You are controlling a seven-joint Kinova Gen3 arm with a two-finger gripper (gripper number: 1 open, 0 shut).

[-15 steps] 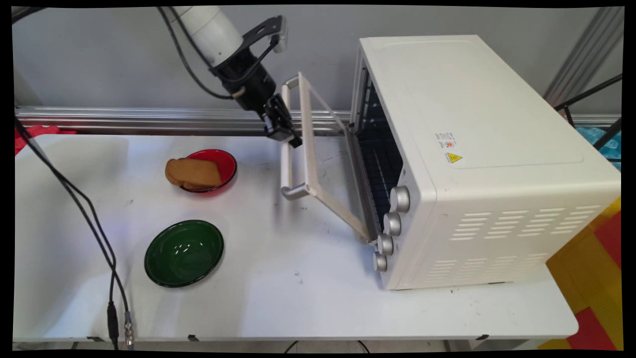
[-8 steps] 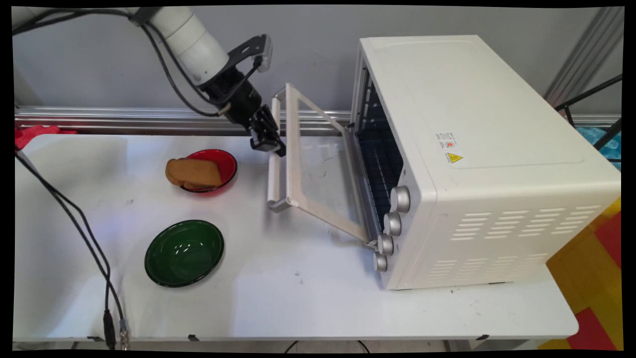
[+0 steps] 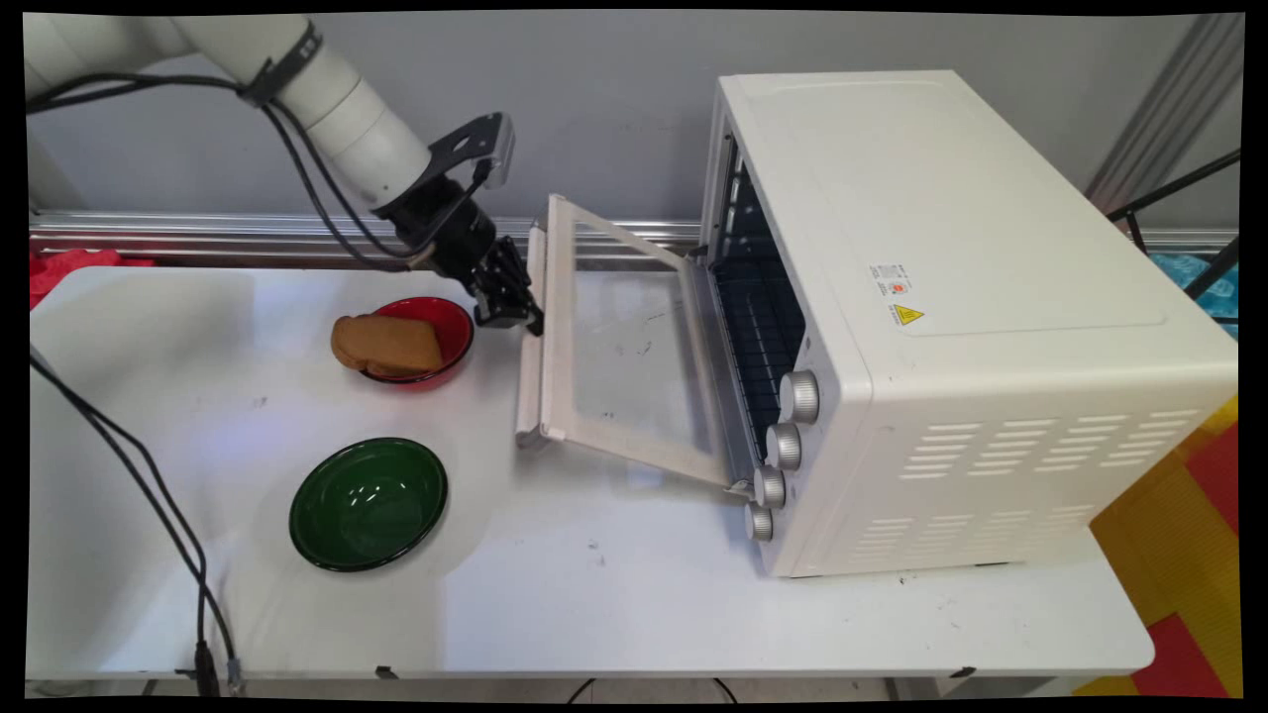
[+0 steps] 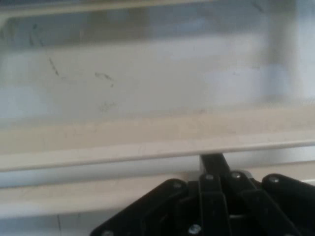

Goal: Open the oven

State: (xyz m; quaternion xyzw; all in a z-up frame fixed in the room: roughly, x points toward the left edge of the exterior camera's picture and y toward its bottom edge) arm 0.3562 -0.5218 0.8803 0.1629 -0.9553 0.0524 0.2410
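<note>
Main view, item one: my gripper [image 3: 515,315] closed, resting against the handle [image 3: 531,342] of the oven door [image 3: 619,371], which hangs open, nearly flat over the table [image 3: 594,594]. Item two: white toaster oven [image 3: 951,317], right. Item three: red bowl [image 3: 451,332] holding bread [image 3: 386,345], just left of my gripper. Item four: green bowl [image 3: 367,503], nearer, left, well apart.

White surface [image 3: 614,594] spreads wide, faintly scuffed here and there. Over at three o'clock sits a big white toaster oven [image 3: 971,327], taking up the whole right side. At nine o'clock, a red dish [image 3: 451,332] with a slice of brown bread [image 3: 386,344] across it. Just nearer, at seven o'clock, a green bowl [image 3: 368,504], apart from the red dish.
</note>
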